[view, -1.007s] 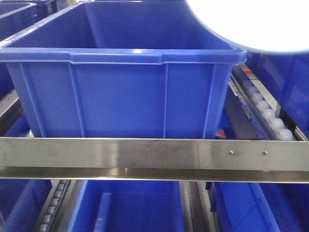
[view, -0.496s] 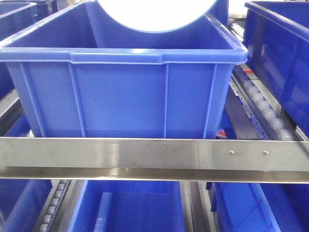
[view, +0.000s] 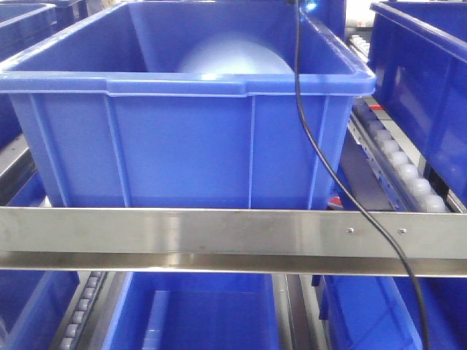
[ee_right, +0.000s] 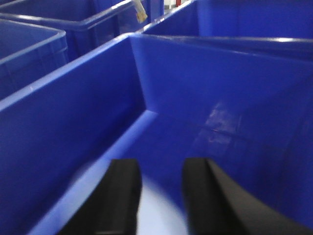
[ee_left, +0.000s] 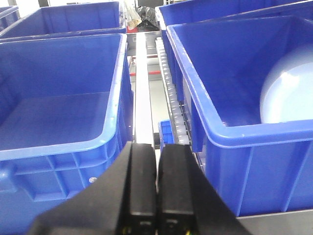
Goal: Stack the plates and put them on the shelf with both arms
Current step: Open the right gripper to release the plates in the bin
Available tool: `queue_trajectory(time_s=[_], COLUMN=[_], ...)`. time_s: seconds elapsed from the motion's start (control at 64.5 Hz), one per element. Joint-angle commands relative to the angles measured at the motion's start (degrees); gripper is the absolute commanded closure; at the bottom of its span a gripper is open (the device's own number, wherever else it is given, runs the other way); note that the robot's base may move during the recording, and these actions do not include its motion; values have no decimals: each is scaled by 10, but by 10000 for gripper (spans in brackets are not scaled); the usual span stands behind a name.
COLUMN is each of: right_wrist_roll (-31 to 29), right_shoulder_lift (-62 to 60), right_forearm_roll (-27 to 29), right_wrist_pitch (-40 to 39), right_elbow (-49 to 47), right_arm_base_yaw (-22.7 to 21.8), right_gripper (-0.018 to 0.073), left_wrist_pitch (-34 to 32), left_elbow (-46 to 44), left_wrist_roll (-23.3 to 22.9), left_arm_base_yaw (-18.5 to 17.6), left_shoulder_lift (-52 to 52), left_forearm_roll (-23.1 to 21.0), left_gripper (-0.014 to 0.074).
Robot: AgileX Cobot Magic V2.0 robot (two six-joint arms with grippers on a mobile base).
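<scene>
One pale blue-white glossy round plate [view: 235, 56] is seen inside the deep blue plastic bin [view: 182, 138], below the spread right end effector [ee_right: 160, 196]. Left end effector [ee_left: 156, 191] is pressed together, empty. Withdrawal should be made straight upward, so the plate is not disturbed.

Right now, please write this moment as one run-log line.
plate: inside blue bin, leaning | right claw: open above plate | left claw: shut, empty, outside bin

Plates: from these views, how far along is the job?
Done, apparently: a pale plate sits inside the blue bin on the shelf; whether two are stacked cannot be told. In hand: the right gripper is open above it. The left gripper is shut, empty, outside the bin. Left: probably only withdrawing the arms.
</scene>
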Motion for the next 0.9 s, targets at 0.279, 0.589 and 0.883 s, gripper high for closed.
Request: queue_trajectory(time_s=[0.279,0.589,0.883], right_wrist_roll=[2,-30,-30], right_shoulder_lift=[-63,-194,-396], right_forearm_roll=[-1,-2,-2], right_wrist_pitch=[-43,-57,-77], right_elbow=[-15,140,315], right_arm_base_yaw=[0,-47,-139], right_gripper=[260,502,502], left_wrist_pitch=[-52,-52,-52], left_elbow=[-20,-20,-20], left_wrist_roll=[-5,-5,-5], left_arm_base_yaw=[1,1,1], left_shoulder_lift=[4,4,4], left_forearm_roll=[-5,-5,-5], left_gripper=[514,514,514])
